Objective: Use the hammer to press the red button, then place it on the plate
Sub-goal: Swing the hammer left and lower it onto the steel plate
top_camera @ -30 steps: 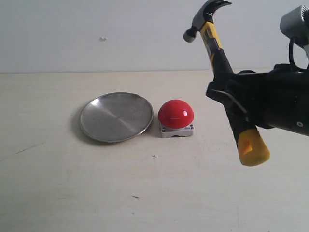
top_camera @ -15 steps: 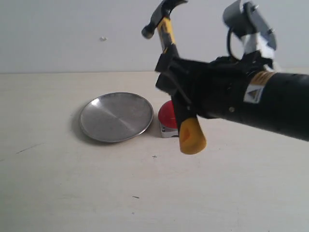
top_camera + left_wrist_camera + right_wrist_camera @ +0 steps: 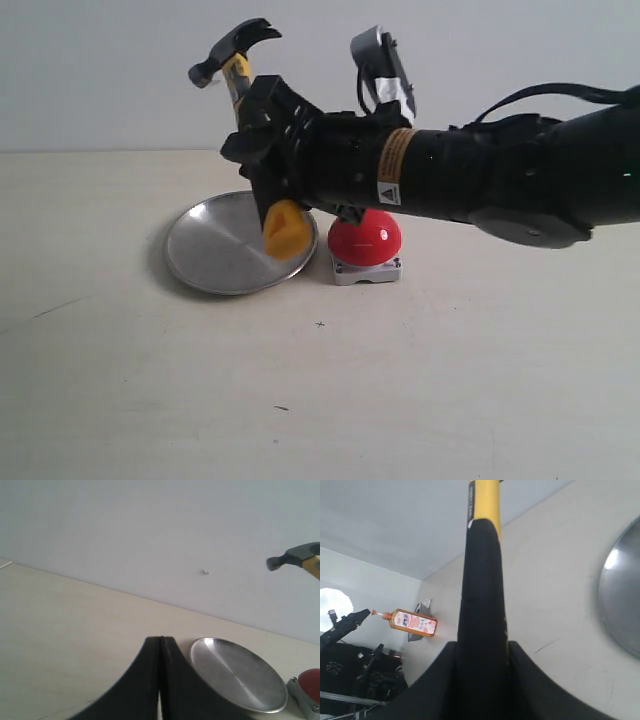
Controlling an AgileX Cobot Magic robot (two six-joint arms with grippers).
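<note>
A pale wooden table (image 3: 450,380) stands against a plain grey-white wall (image 3: 100,70). On it the plate (image 3: 215,250) lies left of centre with the red button (image 3: 365,238) just beside its right rim. The right gripper (image 3: 258,150) reaches in from the right, its black arm crossing above the button and hiding the top of the dome. Its claw is clamped on the black handle of the hammer (image 3: 284,227), a finger pressed to each side, as the right wrist view confirms. The hammer hangs in the air, tilted. Its dark head is high and to the left against the wall, and its yellow butt end points down in front of the plate's right rim, just left of the button. Whether the butt touches the plate cannot be told. The left gripper (image 3: 160,642), seen only from its own wrist, is held well above the table on the left side with its two fingers pressed flat together and nothing between them. An orange bottle (image 3: 412,622) rests beyond the table edge in the right wrist view.
</note>
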